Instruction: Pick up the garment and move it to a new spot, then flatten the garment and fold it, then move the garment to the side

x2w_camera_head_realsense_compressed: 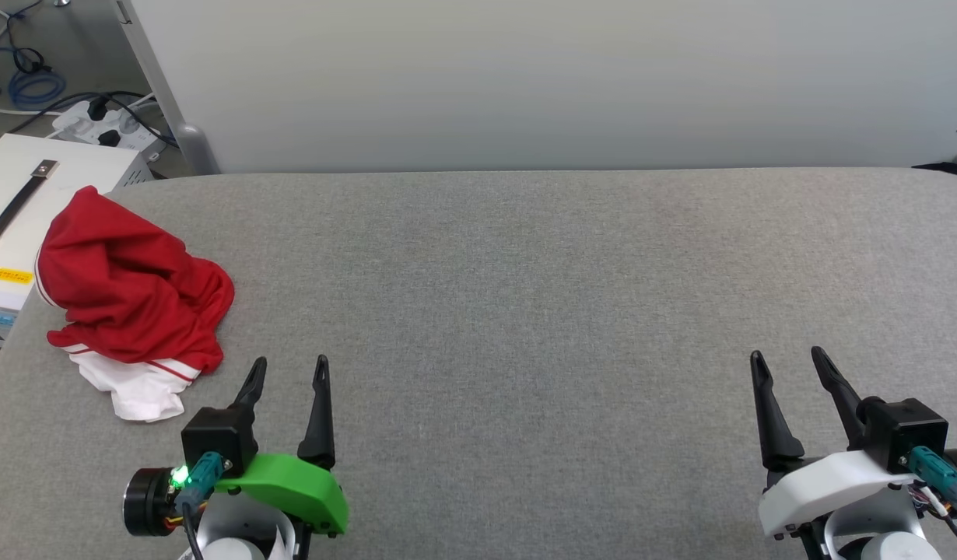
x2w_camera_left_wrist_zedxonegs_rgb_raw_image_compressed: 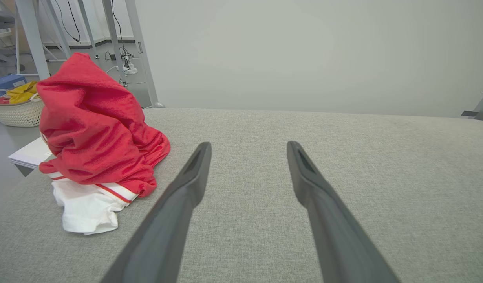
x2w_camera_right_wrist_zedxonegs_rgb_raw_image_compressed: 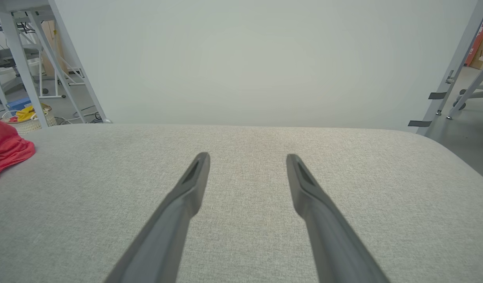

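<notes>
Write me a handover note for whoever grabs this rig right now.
Left gripper: open, empty, just right of the garment, not touching it.
Right gripper: open, empty, over the right side of the table, far from the garment.
Garment: crumpled heap at the table's left edge, red on top, white sleeve sticking out toward the robot.
Done: nothing yet.
Left to do: pick up, move, flatten, fold, set aside.

Crumpled red cloth garment (x2w_camera_head_realsense_compressed: 128, 292), matt grey woven table cover (x2w_camera_head_realsense_compressed: 525, 311), smooth wall panel (x2w_camera_head_realsense_compressed: 525, 78)
</notes>
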Controlling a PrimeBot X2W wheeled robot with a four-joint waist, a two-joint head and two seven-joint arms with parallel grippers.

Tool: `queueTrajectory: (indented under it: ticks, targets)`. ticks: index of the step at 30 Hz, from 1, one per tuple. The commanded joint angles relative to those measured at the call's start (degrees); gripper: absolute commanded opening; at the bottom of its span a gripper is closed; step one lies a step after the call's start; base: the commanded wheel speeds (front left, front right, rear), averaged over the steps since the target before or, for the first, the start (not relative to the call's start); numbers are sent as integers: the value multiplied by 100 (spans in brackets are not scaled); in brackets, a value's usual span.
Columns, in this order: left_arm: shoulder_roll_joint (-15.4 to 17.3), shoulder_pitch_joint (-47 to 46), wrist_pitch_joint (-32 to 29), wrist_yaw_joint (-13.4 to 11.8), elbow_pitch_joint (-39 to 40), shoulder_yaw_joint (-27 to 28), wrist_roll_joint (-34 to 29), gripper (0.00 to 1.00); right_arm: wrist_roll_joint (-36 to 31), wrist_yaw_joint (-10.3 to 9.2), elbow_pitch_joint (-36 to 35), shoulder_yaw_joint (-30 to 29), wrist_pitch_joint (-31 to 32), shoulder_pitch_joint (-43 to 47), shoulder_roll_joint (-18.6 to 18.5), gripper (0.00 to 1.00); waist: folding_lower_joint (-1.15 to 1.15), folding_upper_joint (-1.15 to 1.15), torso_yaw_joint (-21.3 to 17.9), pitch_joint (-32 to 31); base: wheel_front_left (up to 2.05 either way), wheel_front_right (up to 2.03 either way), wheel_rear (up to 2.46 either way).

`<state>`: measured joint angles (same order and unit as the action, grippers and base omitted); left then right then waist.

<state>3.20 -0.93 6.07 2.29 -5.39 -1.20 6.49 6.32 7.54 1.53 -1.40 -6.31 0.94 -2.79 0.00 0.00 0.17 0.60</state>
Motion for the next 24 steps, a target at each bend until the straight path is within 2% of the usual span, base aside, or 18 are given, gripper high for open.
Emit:
queueTrajectory:
  ticks: [1,24]
  targets:
    - [-15,-5,70,33,-50,1,66,100,61,-2,27,-7,-57,-111,-6,100,0,0,-1,1,0,0,0]
    - [-21,-19,343,138,-333,-51,336,100,68,-3,343,15,-327,-178,-7,100,0,0,15,29,0,0,0]
